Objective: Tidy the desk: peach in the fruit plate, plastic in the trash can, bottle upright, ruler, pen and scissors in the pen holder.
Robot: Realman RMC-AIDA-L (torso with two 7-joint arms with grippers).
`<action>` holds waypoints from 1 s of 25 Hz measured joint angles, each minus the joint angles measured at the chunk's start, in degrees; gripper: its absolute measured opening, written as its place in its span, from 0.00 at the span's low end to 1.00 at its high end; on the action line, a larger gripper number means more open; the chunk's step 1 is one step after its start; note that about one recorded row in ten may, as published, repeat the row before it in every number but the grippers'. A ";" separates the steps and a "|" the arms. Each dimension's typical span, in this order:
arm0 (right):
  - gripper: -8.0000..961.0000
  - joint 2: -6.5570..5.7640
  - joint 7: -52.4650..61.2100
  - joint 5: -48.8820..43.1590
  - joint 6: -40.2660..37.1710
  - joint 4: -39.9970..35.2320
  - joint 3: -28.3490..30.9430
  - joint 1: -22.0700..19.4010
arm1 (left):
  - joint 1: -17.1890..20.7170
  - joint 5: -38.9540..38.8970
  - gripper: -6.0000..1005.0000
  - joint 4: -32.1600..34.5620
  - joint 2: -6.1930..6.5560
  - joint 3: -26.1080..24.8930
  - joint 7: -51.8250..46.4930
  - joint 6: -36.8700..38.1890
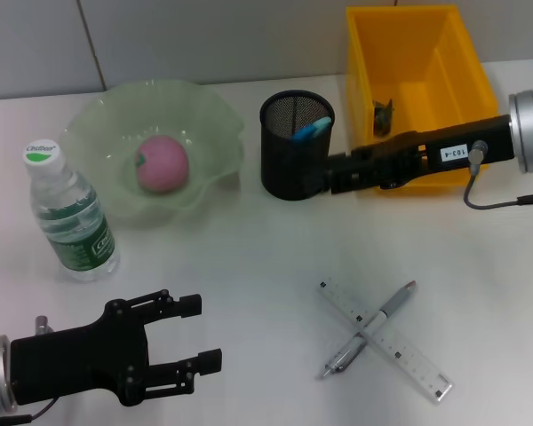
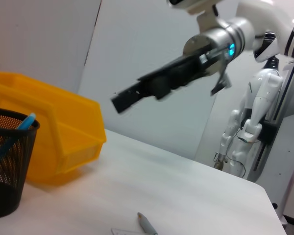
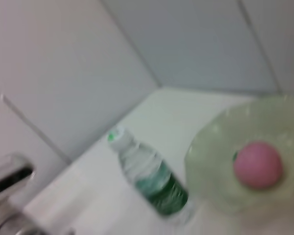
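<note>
The head view looks down from above the near edge of the desk [image 1: 249,248], taking in the whole top to the far wall. The left wrist view sits low near the surface, facing right past the pen holder [image 2: 7,161] and trash can [image 2: 54,142], both also seen from the head. The right wrist view faces left toward the bottle [image 3: 152,183] and fruit plate [image 3: 206,147], shared with the head view.

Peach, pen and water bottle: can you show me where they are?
peach [image 1: 163,164], head view, middle of the pink fruit.
pen [image 1: 370,329], head view, middle of its barrel, over the ruler.
water bottle [image 1: 72,217], head view, its clear body above the label.
</note>
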 joint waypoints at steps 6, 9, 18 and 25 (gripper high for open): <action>0.71 -0.24 16.34 -16.97 -9.01 -3.95 -2.97 9.05 | -0.06 0.00 0.78 0.09 0.05 0.20 -0.40 -0.20; 0.80 0.16 23.11 -24.25 -10.44 -5.66 -7.87 12.23 | -0.08 0.02 0.78 0.09 0.05 0.48 -0.42 -0.38; 0.85 0.49 32.53 -32.41 -7.04 -0.54 -21.42 19.08 | 0.63 0.12 0.78 1.86 0.13 4.01 0.13 -2.39; 0.85 0.90 33.98 -32.36 -0.42 7.72 -28.26 22.52 | 0.89 0.37 0.78 3.06 0.19 4.96 0.17 -2.29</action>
